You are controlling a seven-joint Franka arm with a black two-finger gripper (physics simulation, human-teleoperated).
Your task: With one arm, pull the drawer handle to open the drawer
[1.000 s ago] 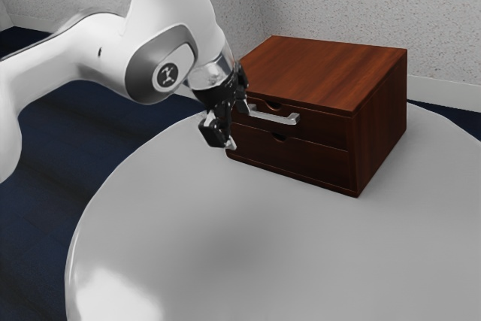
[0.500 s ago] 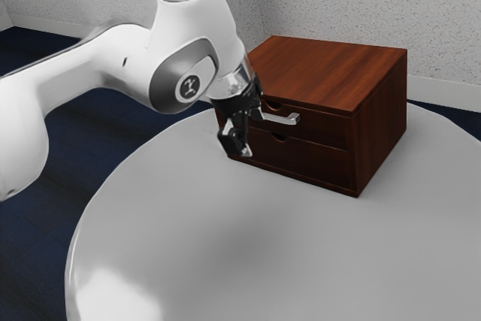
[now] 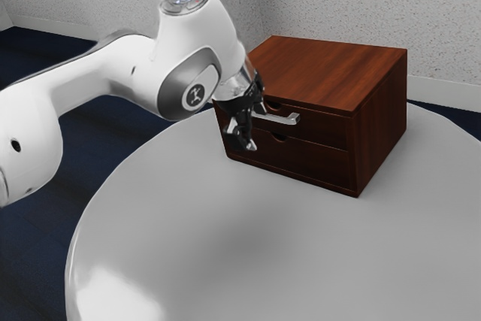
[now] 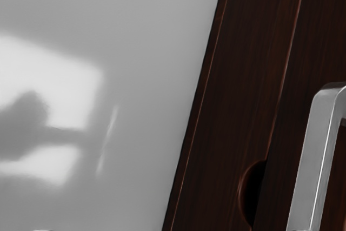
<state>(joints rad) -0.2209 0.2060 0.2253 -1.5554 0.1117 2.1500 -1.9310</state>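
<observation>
A dark wooden cabinet [image 3: 331, 65] with two drawers stands on the round white table [image 3: 225, 246]. The top drawer [image 3: 323, 127] carries a silver bar handle [image 3: 282, 119] and sits flush with the cabinet front. My black gripper [image 3: 242, 131] hangs open in front of the cabinet, at the handle's end nearer the exterior view's left, and hides that end. In the wrist view the silver handle [image 4: 319, 160] lies off to one side against the drawer front [image 4: 238, 106], not under the hand's middle.
The lower drawer [image 3: 301, 157] has a small finger notch and is shut. White tabletop [image 4: 108, 52] spreads in front of the cabinet. Dark blue floor surrounds the table, and a speckled wall stands behind.
My hand has moved toward the exterior view's right, from beside the cabinet's corner to the handle's end, and has turned a little. The drawer has not moved.
</observation>
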